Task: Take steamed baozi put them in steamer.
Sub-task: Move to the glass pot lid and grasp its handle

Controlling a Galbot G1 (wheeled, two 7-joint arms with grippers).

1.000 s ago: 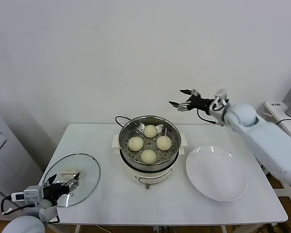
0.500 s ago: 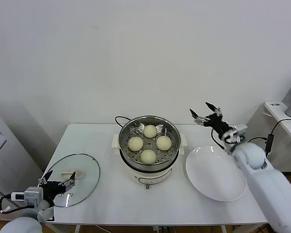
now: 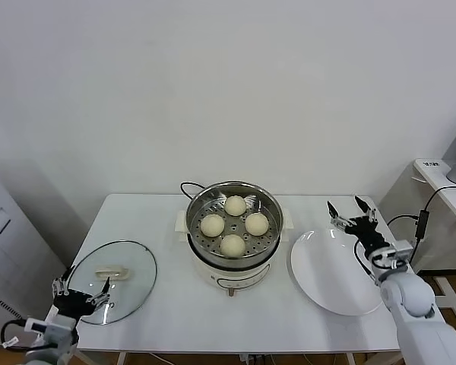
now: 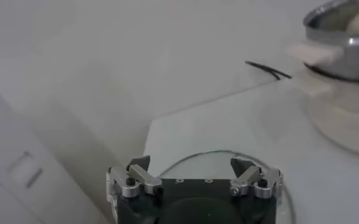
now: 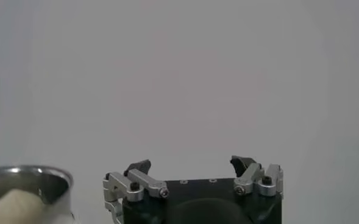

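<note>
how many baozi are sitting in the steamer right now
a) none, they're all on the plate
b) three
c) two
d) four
d: the head view shows four baozi lying on the perforated tray inside the steamer, while the white plate beside it holds nothing.
</note>
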